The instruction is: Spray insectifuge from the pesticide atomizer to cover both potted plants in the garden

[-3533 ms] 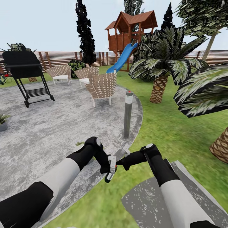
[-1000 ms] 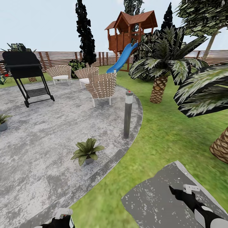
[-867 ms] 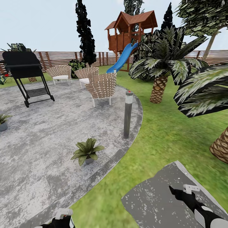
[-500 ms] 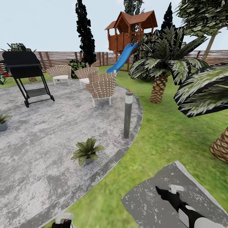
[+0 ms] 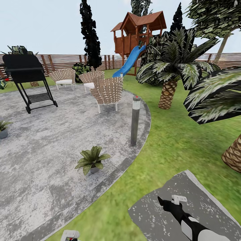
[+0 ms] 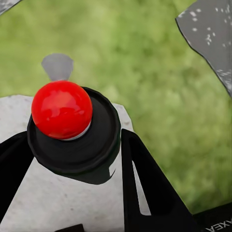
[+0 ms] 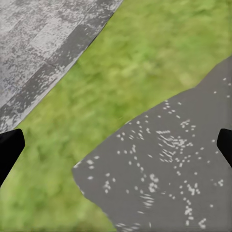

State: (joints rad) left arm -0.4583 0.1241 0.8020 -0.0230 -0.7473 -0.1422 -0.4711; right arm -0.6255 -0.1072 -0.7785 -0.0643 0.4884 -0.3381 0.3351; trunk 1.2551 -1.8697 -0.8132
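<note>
**Atomizer in L pincer, spray step next**

My left pincer [image 6: 72,159] pinches the pesticide atomizer [image 6: 62,110], low by my base over the lawn [image 5: 167,140]. Right pincer [image 7: 116,140] spread, nothing in it, over a grey slab [image 5: 201,197]. Nearest potted plant [image 5: 92,160] sits on the patio [image 5: 50,144] ahead, 2nd plant [image 5: 3,129] far left. Next, I judge: raise the nozzle, aim at the near plant. Vs 3.5 s ago: both arms dropped, near plant now uncovered.

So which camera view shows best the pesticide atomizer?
The left wrist view: the pesticide atomizer sits close up between the fingers of the left end effector, its red dot and dark cap clear. In the head view a small red part of it shows at the bottom edge.
</note>
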